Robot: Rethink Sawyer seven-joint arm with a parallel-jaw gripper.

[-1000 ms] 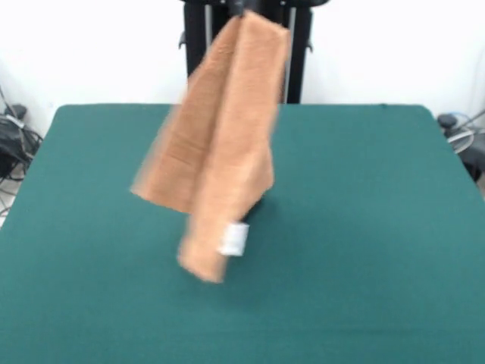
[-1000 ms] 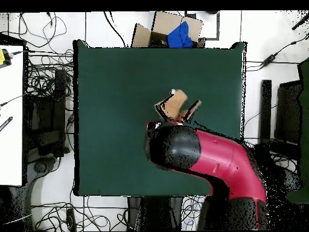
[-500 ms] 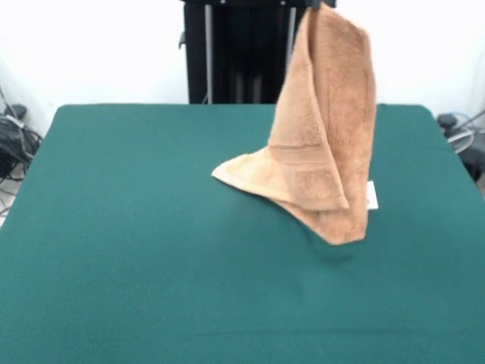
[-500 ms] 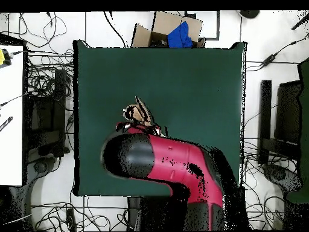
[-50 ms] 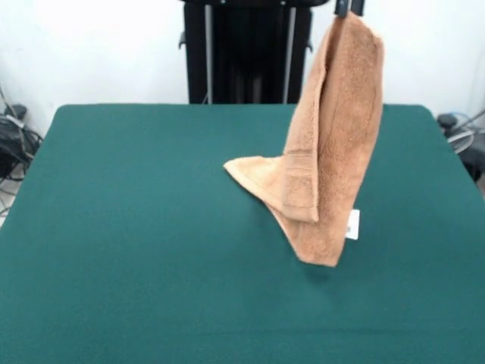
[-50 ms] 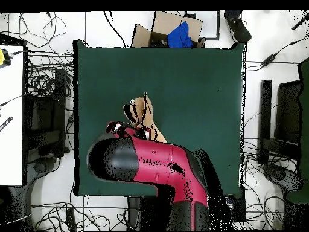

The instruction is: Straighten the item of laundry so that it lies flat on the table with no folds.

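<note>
The item of laundry [image 5: 333,136], a peach-orange towel, hangs folded lengthwise from the top right of the front view. My gripper [image 5: 348,7] is shut on its upper end, with only the dark tips showing at the picture's top edge. One corner [image 5: 242,171] juts out to the left. A white tag [image 5: 352,224] shows near the lower end, which is at or just above the green table [image 5: 136,227]; I cannot tell if it touches. In the overhead view a small part of the towel [image 6: 143,113] shows past the red arm [image 6: 157,166], which hides the gripper.
The black pedestal [image 5: 246,49] stands behind the table's far edge. A cardboard box with a blue cloth [image 6: 172,31] lies beyond the table, next to a dark shoe-like shape [image 6: 236,25]. Cables cover the floor [image 6: 51,90], and a white desk [image 6: 11,115] stands at the side.
The arm has carried the towel from the middle to the right in the front view. The towel's swing has calmed, and its lower end now hangs a little further left.
</note>
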